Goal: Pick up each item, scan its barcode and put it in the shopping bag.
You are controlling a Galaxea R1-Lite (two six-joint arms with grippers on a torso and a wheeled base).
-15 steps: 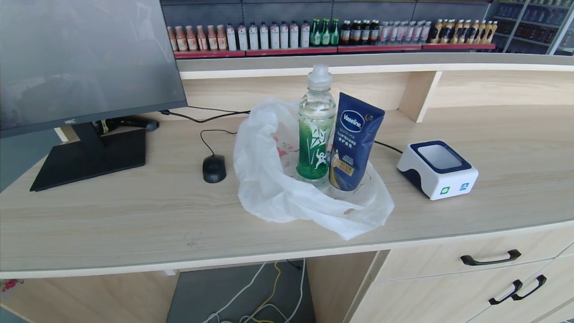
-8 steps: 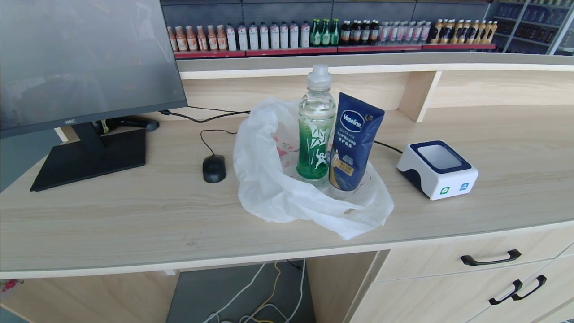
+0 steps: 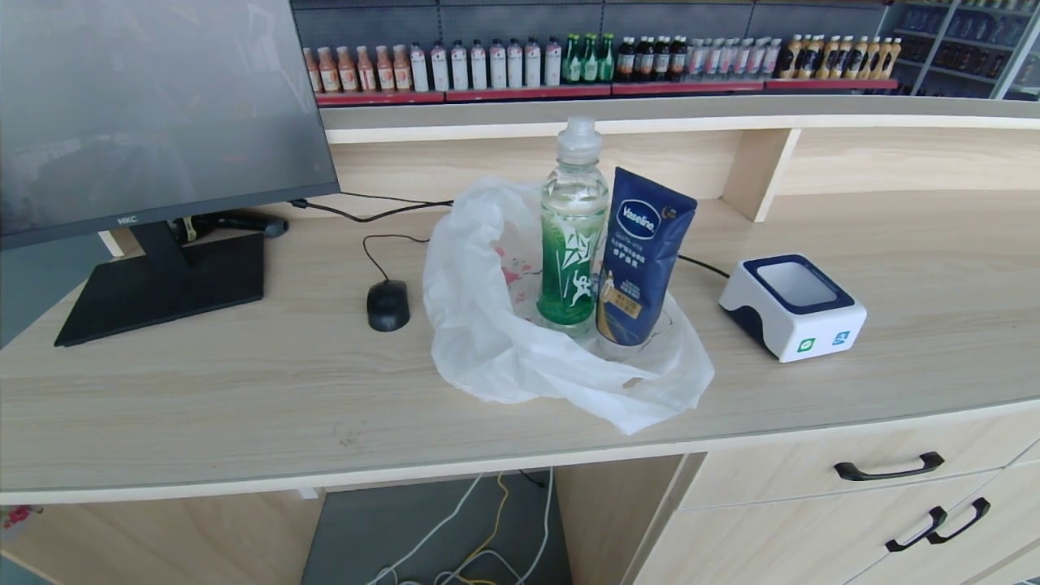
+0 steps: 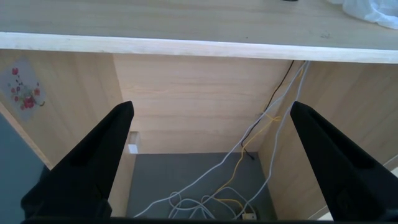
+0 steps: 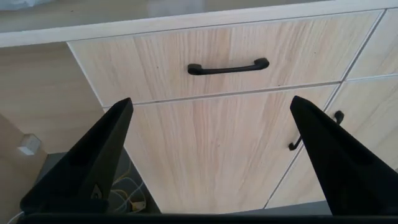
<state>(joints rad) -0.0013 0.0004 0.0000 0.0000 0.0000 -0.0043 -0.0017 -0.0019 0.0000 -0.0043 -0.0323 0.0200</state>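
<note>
Your left gripper [image 4: 211,109] stood wide open with nothing between its fingers. It was held well above counter height in front of the counter [image 3: 244,390], facing the knee space where loose cables [image 4: 249,162] ran down. Your right gripper [image 5: 211,102] was spread just as wide and was also empty, facing a drawer [image 5: 217,143] with a black handle [image 5: 228,67] below the counter edge.

On the counter the white shopping bag [image 3: 520,357] lay open and crumpled. Inside it the green-labelled bottle [image 3: 573,260] stood upright, with the dark blue tube [image 3: 642,260] standing right beside it on the scanner's side. The white and blue scanner [image 3: 792,307] sat near the bag on the robot's right, apart from it. The mouse [image 3: 387,305] lay just beside the bag on the robot's left, and the monitor [image 3: 154,106] stood farther left.

Compared with a second before, nothing on the counter had shifted. Bag, bottle, tube and scanner sat exactly where they had been.
</note>
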